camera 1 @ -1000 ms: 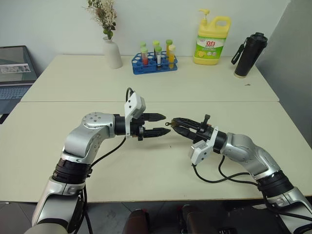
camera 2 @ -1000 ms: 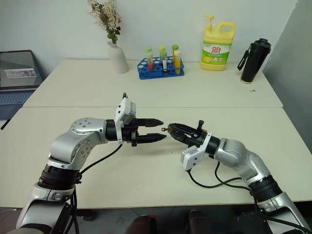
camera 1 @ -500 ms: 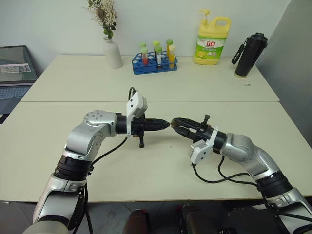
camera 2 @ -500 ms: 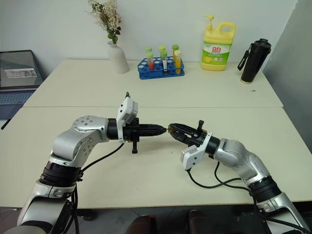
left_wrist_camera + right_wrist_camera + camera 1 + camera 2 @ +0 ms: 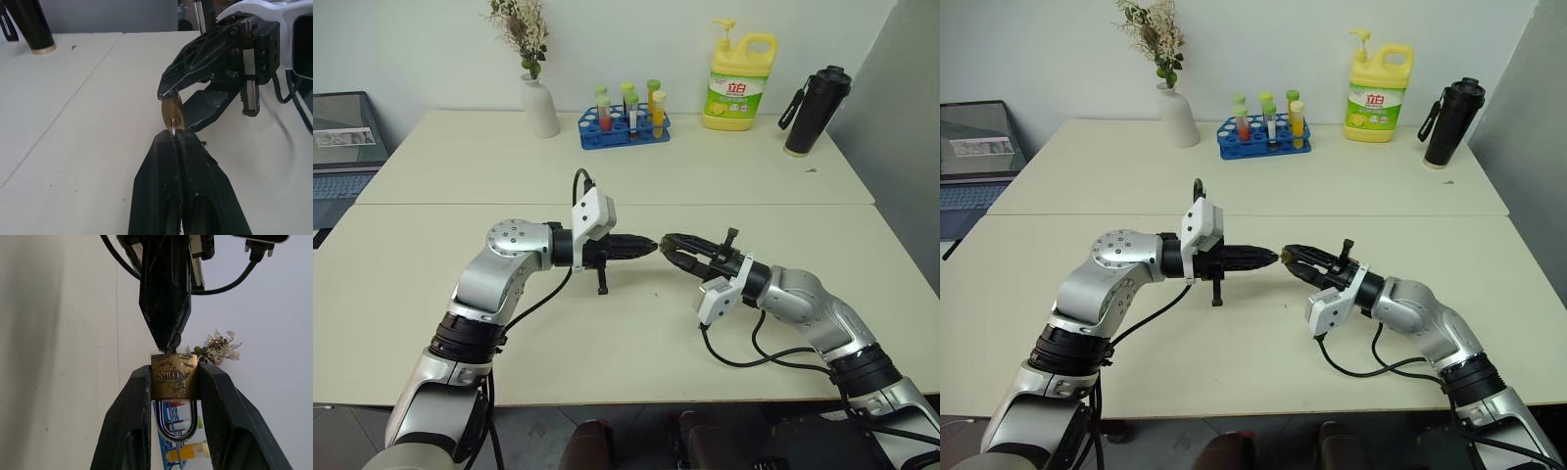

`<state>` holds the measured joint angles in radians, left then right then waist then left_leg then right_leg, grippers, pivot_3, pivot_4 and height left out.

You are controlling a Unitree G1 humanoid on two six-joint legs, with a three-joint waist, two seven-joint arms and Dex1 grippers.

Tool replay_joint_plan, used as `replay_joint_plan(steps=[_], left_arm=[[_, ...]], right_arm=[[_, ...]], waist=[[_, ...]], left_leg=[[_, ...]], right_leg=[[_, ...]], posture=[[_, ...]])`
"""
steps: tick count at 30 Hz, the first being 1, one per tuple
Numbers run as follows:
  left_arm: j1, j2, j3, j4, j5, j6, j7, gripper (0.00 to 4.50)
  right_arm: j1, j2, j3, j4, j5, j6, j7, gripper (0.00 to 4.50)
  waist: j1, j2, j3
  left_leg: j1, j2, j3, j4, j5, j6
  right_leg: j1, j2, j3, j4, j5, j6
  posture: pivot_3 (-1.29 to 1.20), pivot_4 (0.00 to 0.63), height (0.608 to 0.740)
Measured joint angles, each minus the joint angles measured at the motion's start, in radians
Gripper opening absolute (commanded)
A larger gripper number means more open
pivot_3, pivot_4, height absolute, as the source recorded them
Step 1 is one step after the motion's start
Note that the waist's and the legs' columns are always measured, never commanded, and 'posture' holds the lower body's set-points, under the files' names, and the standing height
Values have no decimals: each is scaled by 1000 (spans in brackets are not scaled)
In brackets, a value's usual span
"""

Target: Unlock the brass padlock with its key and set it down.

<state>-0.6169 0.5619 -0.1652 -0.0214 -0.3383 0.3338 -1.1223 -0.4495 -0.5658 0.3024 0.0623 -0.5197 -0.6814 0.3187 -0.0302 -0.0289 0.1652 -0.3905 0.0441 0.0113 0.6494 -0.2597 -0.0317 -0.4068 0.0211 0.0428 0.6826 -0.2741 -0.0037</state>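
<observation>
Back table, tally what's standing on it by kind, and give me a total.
Vase with dried flowers: 1
Blue tube rack: 1
Tubes in the rack: 6, for example one with an orange fill
Yellow detergent bottle: 1
Black flask: 1
Total: 10

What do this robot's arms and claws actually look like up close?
Both arms are silver-grey metal with rounded joints and black bands. Each wrist carries a white box with a loose black cable. The left gripper and right gripper are black, with tapering, scuffed jaws.
</observation>
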Motion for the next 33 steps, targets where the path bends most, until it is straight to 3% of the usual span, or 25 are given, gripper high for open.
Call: replay_joint_plan(steps=[14, 18, 22, 28, 33], left_arm=[[63, -32, -6, 66, 165, -420, 13, 0], [63, -39, -6, 70, 135, -374, 15, 0], [55, -35, 0, 69, 70, -194, 22, 902], [34, -2, 56, 65, 9, 36, 65, 2675], [34, 46, 91, -8, -81, 207, 47, 2710]], right_arm=[[38, 16, -7, -16, 12, 16, 17, 978], [38, 16, -10, -16, 12, 17, 24, 978], [37, 19, -5, -17, 14, 8, 29, 978], [39, 17, 7, -20, 23, -33, 53, 978], [42, 15, 7, -20, 23, -41, 53, 978]], waist=[[1, 0, 0], [1, 0, 0], [0, 0, 0], [0, 0, 0], [0, 0, 0]], left_leg=[[0, 0, 0, 1, 0, 0], [0, 0, 0, 1, 0, 0], [0, 0, 0, 1, 0, 0], [0, 0, -1, 2, 0, 0], [-1, 0, -1, 2, 0, 0]], right_leg=[[0, -1, 0, 0, 0, 0], [0, 0, 0, 0, 0, 0], [0, 1, -1, 1, 0, 0], [0, 1, -1, 1, 0, 0], [1, 1, -1, 1, 0, 0]], posture=[[0, 150, 740], [0, 150, 740], [0, 150, 740], [0, 150, 740], [0, 150, 740]])
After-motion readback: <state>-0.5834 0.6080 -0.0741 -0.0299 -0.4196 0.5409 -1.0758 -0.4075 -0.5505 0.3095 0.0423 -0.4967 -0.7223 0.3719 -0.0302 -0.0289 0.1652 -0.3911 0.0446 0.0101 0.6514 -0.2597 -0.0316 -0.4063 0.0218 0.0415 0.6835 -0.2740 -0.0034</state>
